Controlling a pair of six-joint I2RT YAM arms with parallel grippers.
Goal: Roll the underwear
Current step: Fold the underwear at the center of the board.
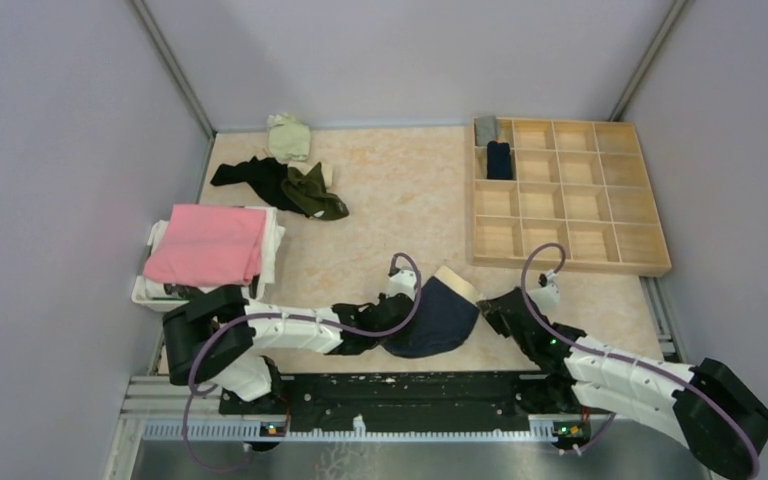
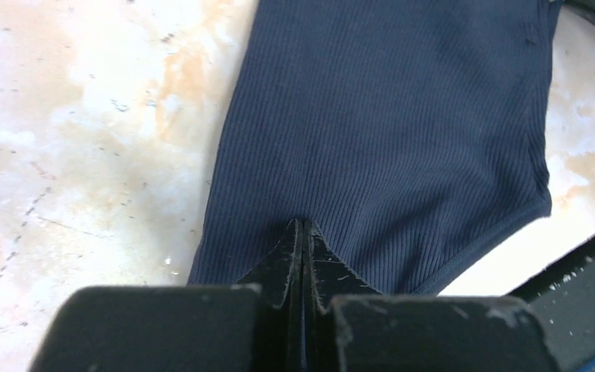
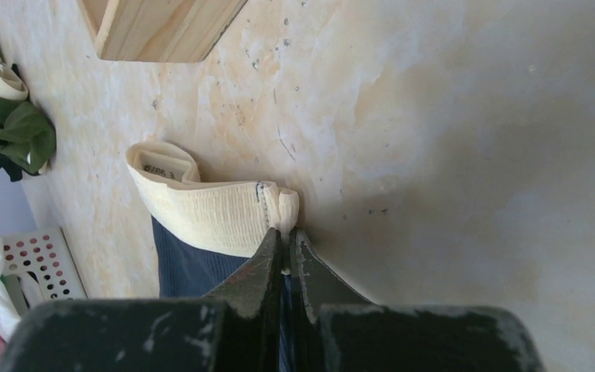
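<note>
Your left end effector (image 2: 302,226) pinches the navy underwear (image 1: 438,318) at its left end, your right end effector (image 3: 287,234) pinches its waistband (image 3: 209,209); the long axis runs between them.

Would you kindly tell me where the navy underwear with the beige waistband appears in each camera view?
Top external: navy underwear at bottom centre, lying on the table.
Left wrist: the underwear fills the centre and upper right.
Right wrist: the underwear sits at lower left, beige waistband uppermost.
Shared landmark: the marbled table beneath it in all three views.
</note>
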